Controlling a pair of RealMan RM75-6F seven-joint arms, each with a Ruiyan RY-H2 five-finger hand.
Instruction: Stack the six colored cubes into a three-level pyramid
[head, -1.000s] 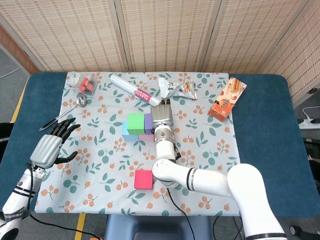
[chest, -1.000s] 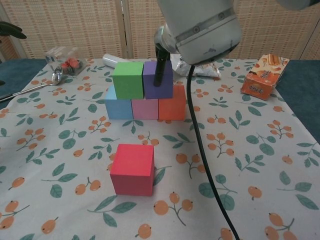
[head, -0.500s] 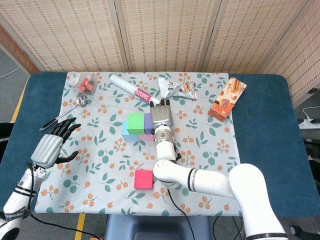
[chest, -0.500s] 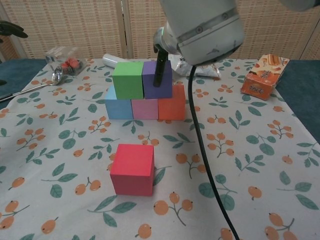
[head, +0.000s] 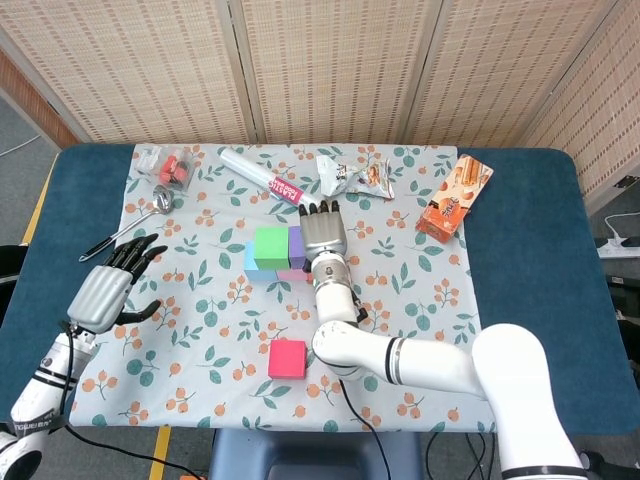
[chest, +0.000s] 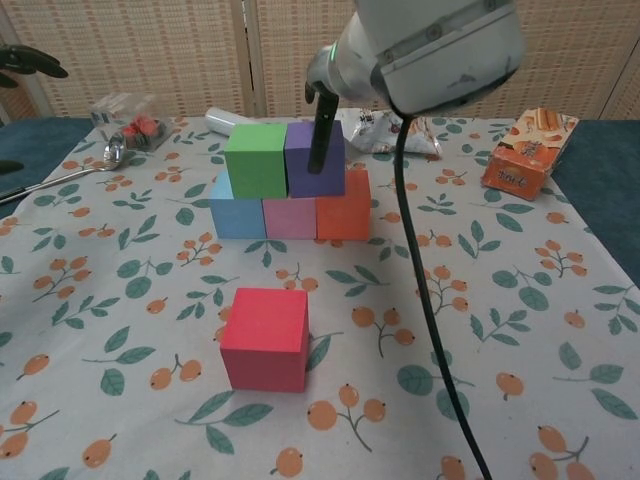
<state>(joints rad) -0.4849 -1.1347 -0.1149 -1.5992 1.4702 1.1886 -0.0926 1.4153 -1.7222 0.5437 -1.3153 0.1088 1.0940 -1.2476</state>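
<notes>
My right robot hand (head: 323, 232) is sitting at frame centre in the head view, over the stack; in the chest view one dark finger (chest: 321, 140) is lying against the front of the purple foam cube (chest: 314, 160). The hand is not holding that cube.

The purple cube is sitting beside the green foam cube (chest: 256, 159) on the second level. Below them, the light blue cube (chest: 238, 216), pink cube (chest: 290, 217) and orange cube (chest: 344, 205) are forming the bottom row, side by side and touching.

The red foam cube (chest: 265, 338) is sitting alone on the floral tablecloth (chest: 520, 300), lower centre of the chest view, well apart from the stack.

My left robot hand (head: 108, 289) is hovering at the left edge of the table, fingers spread wide, holding nothing.
</notes>
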